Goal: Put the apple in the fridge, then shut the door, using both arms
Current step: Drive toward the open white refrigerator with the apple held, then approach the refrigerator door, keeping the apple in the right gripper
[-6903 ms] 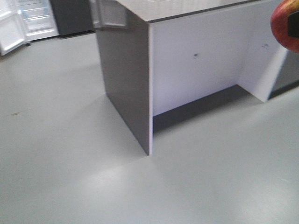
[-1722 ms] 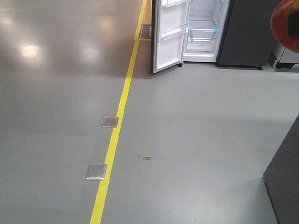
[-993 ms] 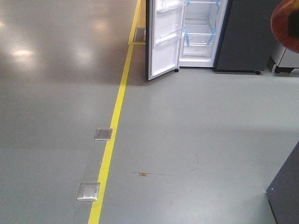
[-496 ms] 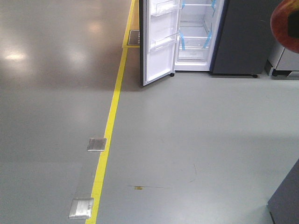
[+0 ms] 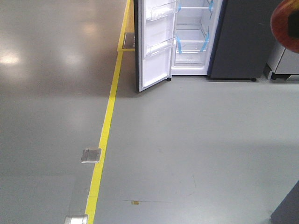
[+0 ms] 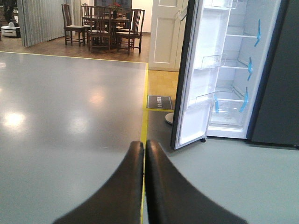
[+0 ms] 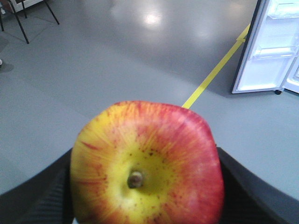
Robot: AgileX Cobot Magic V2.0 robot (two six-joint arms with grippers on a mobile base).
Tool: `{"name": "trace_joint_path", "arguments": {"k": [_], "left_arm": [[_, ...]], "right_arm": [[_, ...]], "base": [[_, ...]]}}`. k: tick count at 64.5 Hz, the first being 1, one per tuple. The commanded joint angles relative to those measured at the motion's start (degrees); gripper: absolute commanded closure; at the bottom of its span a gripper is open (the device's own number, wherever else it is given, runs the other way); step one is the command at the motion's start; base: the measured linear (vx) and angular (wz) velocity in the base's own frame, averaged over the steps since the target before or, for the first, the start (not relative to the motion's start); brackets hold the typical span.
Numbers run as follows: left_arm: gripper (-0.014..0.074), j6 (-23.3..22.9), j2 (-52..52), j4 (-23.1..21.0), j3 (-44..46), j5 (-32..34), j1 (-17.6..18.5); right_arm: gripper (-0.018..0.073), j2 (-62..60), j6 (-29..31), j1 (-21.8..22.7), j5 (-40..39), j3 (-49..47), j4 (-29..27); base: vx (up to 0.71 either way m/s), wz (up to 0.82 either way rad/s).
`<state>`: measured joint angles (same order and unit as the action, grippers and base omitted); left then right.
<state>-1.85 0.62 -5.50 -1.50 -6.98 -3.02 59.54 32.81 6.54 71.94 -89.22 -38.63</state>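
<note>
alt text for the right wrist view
A red and yellow apple, stem toward the camera, fills the foreground, held in the right end effector. Behind, a yellow floor line runs to the open fridge door at upper right.

Glossy red-and-yellow apple (image 7: 147,163), stem dimple toward the lens, held well apart from the dark grey fridge (image 5: 236,42), whose white-lined door (image 5: 156,46) stands wide open.

The floor (image 5: 196,130) is grey and shiny. A yellow line (image 5: 105,135) runs along it. Two small metal plates (image 5: 90,155) sit just left of the line. A little brown mark (image 5: 135,202) lies to its right. Far off, wooden chairs (image 6: 133,25) stand round a table (image 6: 107,19), near a white door (image 6: 168,32).
</note>
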Motion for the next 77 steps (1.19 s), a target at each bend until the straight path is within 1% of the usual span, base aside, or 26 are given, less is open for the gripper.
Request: {"name": "trace_joint_path", "arguments": {"k": [1, 77], "left_arm": [[0.0603, -0.5, 0.8, -0.19, -1.59, 3.88, 0.38], [0.0603, -0.5, 0.8, -0.19, -1.59, 3.88, 0.38]], "right_arm": [[0.0566, -0.48, 0.12, 0.09, -3.39, -1.75, -2.64], [0.0566, -0.48, 0.12, 0.09, -3.39, -1.75, -2.64]], "base": [[0.19, -0.04], [0.19, 0.0]]}}
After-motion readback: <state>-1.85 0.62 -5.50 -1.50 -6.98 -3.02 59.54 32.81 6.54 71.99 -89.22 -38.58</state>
